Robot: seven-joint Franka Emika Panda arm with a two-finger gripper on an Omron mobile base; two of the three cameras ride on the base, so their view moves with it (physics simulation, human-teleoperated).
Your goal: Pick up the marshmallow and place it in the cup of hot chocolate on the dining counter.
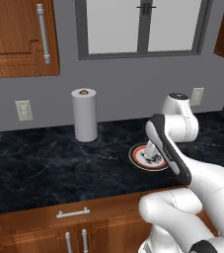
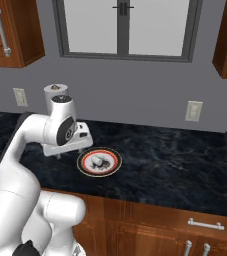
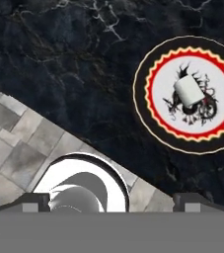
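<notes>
The marshmallow (image 3: 187,91) is a small white stubby cylinder lying on its side in the middle of a round red-and-black-rimmed plate (image 3: 143,89). From the right base view, the marshmallow (image 2: 103,161) sits on the plate (image 2: 85,167), just right of my hand. My gripper (image 2: 61,155) hangs above the counter beside the plate's left rim and points down. In the hand view, my gripper (image 3: 116,202) is open with its tips far apart and nothing between them. The green cup and the dining counter are out of view.
The plate (image 1: 135,157) rests on a black-topped counter (image 1: 44,163) with wooden doors and drawers below. A tall white paper-towel roll (image 1: 84,114) stands by the back wall. The counter's front edge and grey floor tiles (image 3: 15,143) lie under my hand.
</notes>
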